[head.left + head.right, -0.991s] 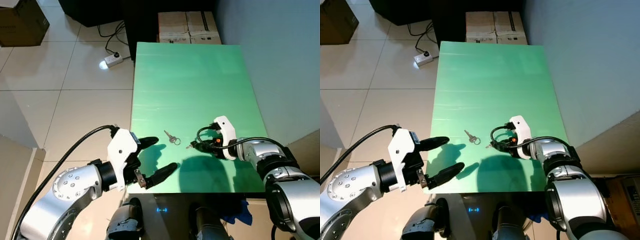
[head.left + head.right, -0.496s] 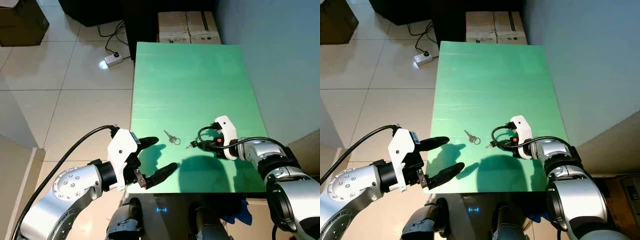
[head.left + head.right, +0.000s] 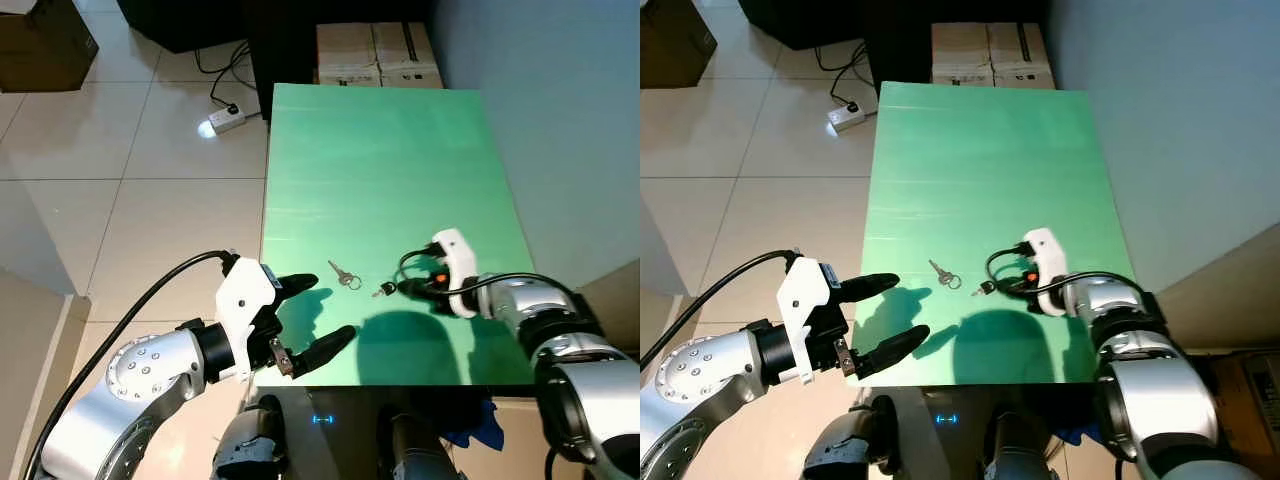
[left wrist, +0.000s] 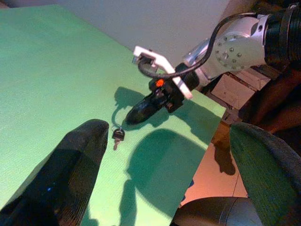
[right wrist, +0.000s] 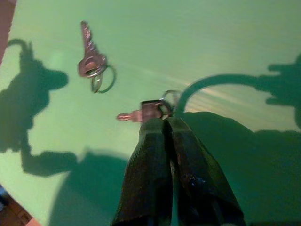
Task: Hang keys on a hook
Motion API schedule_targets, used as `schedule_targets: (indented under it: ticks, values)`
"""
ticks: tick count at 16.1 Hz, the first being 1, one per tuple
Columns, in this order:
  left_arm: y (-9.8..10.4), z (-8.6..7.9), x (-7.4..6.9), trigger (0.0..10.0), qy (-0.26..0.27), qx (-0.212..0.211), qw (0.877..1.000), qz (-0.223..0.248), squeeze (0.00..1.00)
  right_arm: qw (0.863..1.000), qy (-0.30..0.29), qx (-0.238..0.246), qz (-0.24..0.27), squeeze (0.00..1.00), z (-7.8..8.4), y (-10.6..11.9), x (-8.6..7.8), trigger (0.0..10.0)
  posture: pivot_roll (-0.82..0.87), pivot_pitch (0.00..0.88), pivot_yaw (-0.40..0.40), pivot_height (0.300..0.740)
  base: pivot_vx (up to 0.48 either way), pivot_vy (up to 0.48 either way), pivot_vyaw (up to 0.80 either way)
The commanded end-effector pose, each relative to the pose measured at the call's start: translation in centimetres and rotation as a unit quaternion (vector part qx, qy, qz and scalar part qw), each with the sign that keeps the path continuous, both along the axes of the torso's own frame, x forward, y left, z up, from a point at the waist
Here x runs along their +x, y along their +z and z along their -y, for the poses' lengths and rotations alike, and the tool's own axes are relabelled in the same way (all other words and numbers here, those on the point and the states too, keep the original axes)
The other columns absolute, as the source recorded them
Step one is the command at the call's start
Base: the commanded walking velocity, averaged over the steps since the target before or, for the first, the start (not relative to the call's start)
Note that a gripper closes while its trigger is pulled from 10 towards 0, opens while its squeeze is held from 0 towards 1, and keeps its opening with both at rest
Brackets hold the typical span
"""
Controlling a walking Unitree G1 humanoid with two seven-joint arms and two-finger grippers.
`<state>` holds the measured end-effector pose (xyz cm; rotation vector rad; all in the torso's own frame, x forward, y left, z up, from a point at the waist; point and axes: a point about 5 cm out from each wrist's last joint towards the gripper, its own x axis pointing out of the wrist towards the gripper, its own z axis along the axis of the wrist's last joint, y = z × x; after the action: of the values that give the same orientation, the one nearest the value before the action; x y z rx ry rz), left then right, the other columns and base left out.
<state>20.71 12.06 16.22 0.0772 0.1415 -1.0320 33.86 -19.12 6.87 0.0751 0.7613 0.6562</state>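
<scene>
My right pincer (image 5: pixel 165 123) is shut, empty, beside a small black-headed key (image 5: pixel 143 112) on the green tabletop (image 3: pixel 390 150). Left of it lie silver ringed keys (image 3: pixel 343 274). My left pincer (image 3: pixel 318 318) hovers spread at the near edge.

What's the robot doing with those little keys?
The robot is working at a green table. Its right gripper is shut but empty, beside a dark-headed key lying on the table. A second set of keys on a ring lies loose on the table nearby. The left gripper is open at the near edge, holding nothing.
</scene>
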Motion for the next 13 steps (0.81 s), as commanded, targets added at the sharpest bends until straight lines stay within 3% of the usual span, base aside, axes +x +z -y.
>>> schedule_targets:
  ticks: [1,6,7,8,13]
  values:
    - [0.19,0.45,-0.41,10.0,-0.012,-0.006,1.0,0.0,0.0,1.0,-0.011,0.012,0.013,0.0,0.86,0.65,0.19,0.0,0.04,0.3,0.001,0.74,0.0,0.0,0.0]
    - [0.17,0.51,-0.36,10.0,-0.013,-0.007,1.0,0.0,0.0,1.0,-0.008,0.012,0.013,0.0,1.01,0.48,0.0,0.0,0.04,0.299,0.001,0.74,0.0,0.0,0.0]
    - [0.18,0.5,-0.38,10.0,-0.013,-0.006,1.0,0.0,0.0,1.0,-0.005,0.005,0.016,0.0,0.82,0.3,-0.03,4.5,0.05,0.302,0.001,0.74,0.0,0.0,0.0]
    - [0.21,0.47,-0.39,10.0,-0.013,-0.006,1.0,0.0,0.0,1.0,-0.006,0.002,0.018,1.0,0.48,0.11,-0.02,10.0,0.05,0.309,0.002,0.74,0.0,0.0,0.0]
    - [0.26,0.48,-0.66,10.0,-0.013,-0.006,1.0,0.0,0.0,0.999,-0.019,0.005,0.033,1.0,0.14,0.31,0.37,10.0,0.05,0.321,-0.003,0.74,0.0,0.0,0.0]
